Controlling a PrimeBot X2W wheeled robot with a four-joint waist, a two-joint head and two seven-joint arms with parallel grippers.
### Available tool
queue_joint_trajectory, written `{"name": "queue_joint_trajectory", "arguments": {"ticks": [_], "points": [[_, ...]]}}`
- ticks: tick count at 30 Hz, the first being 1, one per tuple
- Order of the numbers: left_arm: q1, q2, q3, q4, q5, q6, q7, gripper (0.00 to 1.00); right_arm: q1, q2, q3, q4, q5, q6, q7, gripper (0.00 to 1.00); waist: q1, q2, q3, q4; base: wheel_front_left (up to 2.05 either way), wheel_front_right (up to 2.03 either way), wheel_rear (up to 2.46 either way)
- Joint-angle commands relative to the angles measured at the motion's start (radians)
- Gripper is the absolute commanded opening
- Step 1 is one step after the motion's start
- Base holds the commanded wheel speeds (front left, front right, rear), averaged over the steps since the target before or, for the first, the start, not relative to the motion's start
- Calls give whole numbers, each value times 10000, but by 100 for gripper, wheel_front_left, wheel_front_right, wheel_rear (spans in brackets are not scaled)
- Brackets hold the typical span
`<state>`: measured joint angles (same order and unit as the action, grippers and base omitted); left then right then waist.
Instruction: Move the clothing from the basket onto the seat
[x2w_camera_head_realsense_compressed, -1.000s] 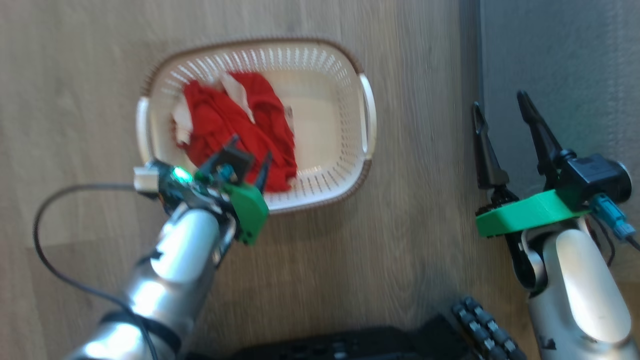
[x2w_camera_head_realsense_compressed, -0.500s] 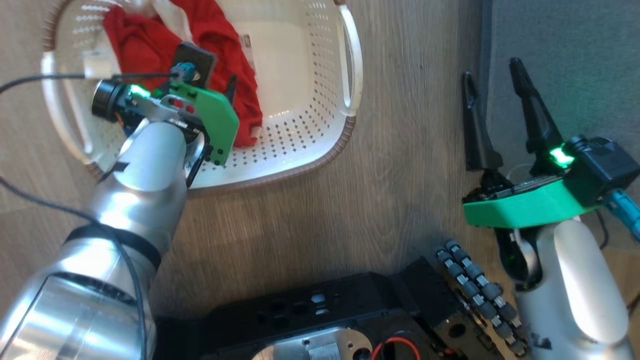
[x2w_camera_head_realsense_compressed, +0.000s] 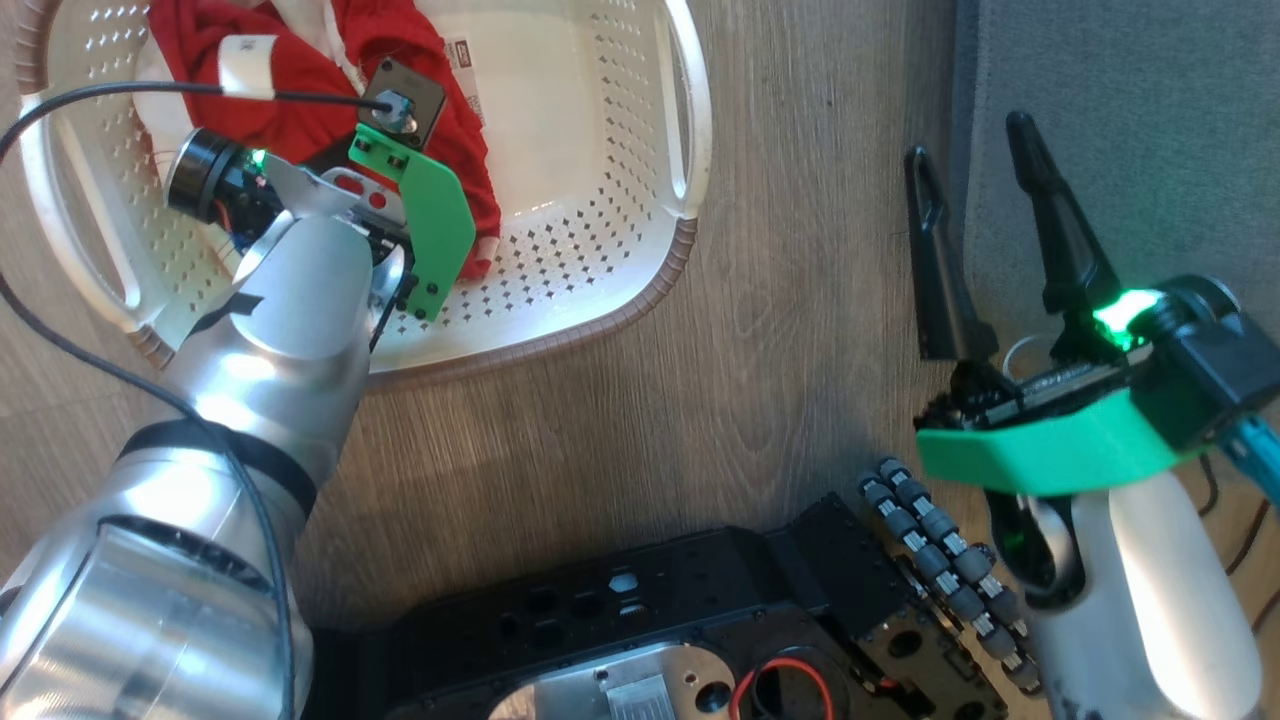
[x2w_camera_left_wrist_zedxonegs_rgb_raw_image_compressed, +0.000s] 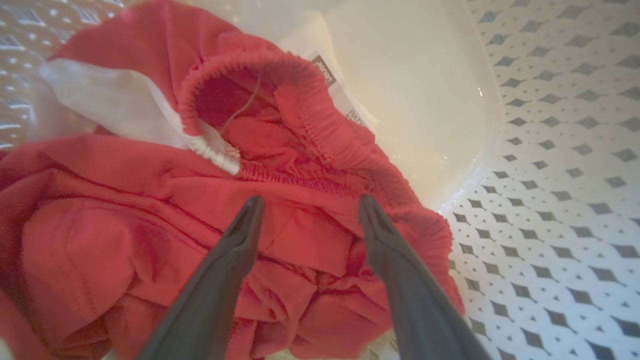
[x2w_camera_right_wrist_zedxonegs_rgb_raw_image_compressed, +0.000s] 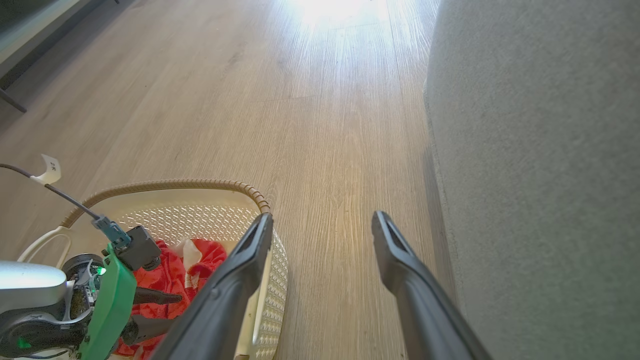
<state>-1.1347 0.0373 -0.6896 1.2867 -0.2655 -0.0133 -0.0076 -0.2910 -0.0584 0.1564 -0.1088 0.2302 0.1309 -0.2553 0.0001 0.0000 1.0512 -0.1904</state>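
**Step in hand:** the reach for a first pick. The left gripper (x2w_camera_left_wrist_zedxonegs_rgb_raw_image_compressed: 310, 200) hangs inside the basket (x2w_camera_head_realsense_compressed: 600, 318). Its jaws are spread wide and hold nothing. One finger stands on either side of a fold of the clothing (x2w_camera_left_wrist_zedxonegs_rgb_raw_image_compressed: 150, 225), just below a gathered elastic hem. The wrist view does not show whether the fingertips touch the fabric; they are at least very close.

**Next move, as judged:** settle the fold between the fingers, close fully, and lift clear of the rim. Then swing right towards the seat (x2w_camera_head_realsense_compressed: 1130, 90). Soft cloth may slip or trail (a loose end could catch on the pierced wall), so a deep bite is advisable.

**Container:** the basket stands on the wooden floor (x2w_camera_head_realsense_compressed: 800, 300).

**Contents:** the red clothing, with white parts among it, is bunched towards the basket's left end. The right end of the basket's bottom is bare. A white printed label (x2w_camera_head_realsense_compressed: 462, 52) shows at the edge of the pile; I cannot tell whether it belongs to the basket or to a garment.

**Further off:** the right gripper (x2w_camera_head_realsense_compressed: 968, 140) is equally wide open and empty. It hovers over the floor at the seat's edge, well apart from the basket. The visible part of the seat carries no clothing, so nothing is transferred yet.
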Motion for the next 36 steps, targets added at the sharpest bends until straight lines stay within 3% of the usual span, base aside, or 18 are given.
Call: {"name": "queue_joint_trajectory", "arguments": {"ticks": [1, 9, 17, 25, 28, 30, 35, 36], "points": [[70, 129, -70, -3, 40, 133, 302, 100, 775, 80, 269, -420, 60, -2, -65, 100, -1, 0, 10, -19, 0, 0, 0], [-35, 217, -552, 35, 419, 940, 1426, 100, 1148, 81, 479, -1256, -125, -2, -65, 100, -1, 0, 84, -12, 0, 0, 0], [-47, 547, -924, 38, 673, 1359, 2154, 100, 1415, 81, 752, -2078, -104, -2, -65, 100, -1, 0, 189, -31, 0, 0, 0], [-50, 705, -944, 39, 520, 1260, 2467, 100, 1696, 81, 809, -2532, -22, -2, -65, 100, -1, 0, 283, -125, 0, 0, 0], [18, 639, -947, 39, 347, 716, 2859, 100, 1763, 81, 771, -2598, 10, -2, -65, 100, -1, 0, 315, -140, 0, 0, 0], [-22, 589, -913, 39, 238, 595, 3021, 100, 1799, 81, 754, -2624, 11, -2, -65, 100, -1, 0, 335, -133, 0, 0, 0], [-87, 580, -898, 40, 121, 708, 3188, 100, 1866, 81, 751, -2689, 25, -2, -65, 100, -1, 0, 356, -154, 0, 0, 0], [-95, 584, -885, 40, 89, 734, 3230, 95, 1875, 81, 749, -2711, 33, -2, -65, 100, -1, 0, 360, -157, 0, 0, 0]]}}
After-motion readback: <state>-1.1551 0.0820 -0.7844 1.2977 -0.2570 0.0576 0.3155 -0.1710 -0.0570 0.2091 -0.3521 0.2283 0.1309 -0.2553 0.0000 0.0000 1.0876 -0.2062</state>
